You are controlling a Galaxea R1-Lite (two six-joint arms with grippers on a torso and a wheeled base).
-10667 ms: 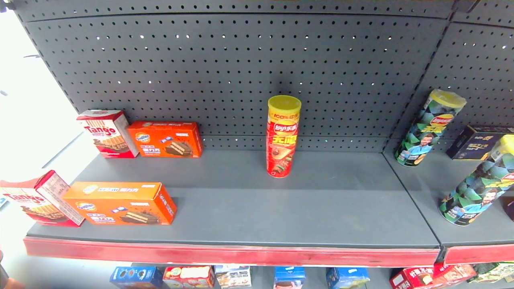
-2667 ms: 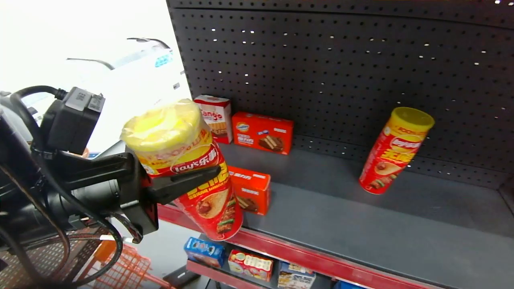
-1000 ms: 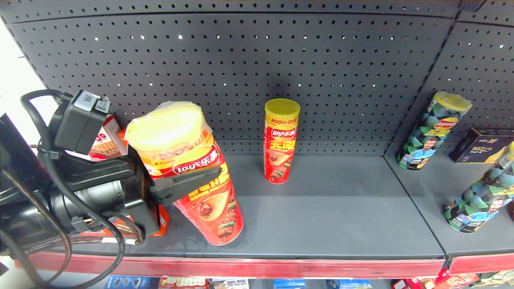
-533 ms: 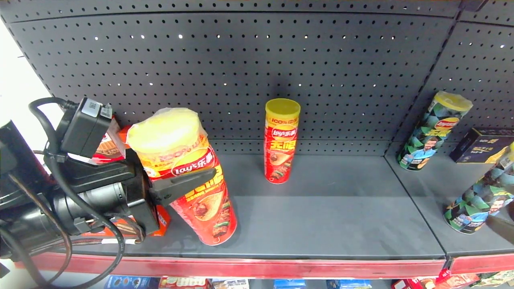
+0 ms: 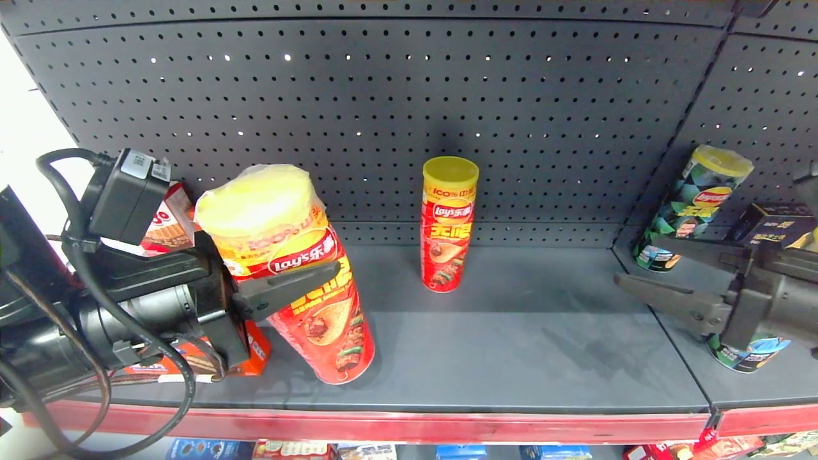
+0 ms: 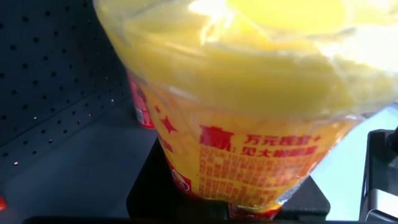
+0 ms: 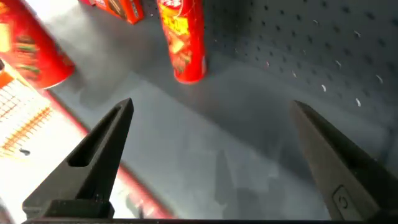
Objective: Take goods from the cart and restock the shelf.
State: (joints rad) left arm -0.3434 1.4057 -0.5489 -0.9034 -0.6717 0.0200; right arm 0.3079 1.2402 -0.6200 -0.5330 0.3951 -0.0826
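Note:
My left gripper is shut on a red chip can with a yellow wrapped lid. The can leans to the left, its base low at the front left of the grey shelf; I cannot tell if it touches. A second, matching can stands upright at the back middle, also seen as the standing can. My right gripper hovers open over the shelf's right end, nothing between its fingers. The held can lies far off to its side.
Orange box and a red-white wafer box sit behind my left arm. Two green chip cans and a dark box stand on the neighbouring shelf at right. Pegboard wall backs the shelf; a red edge strip fronts it.
The left gripper brought the held can up near the shelf front. The right gripper came into view from the right, open. The standing can stayed put.

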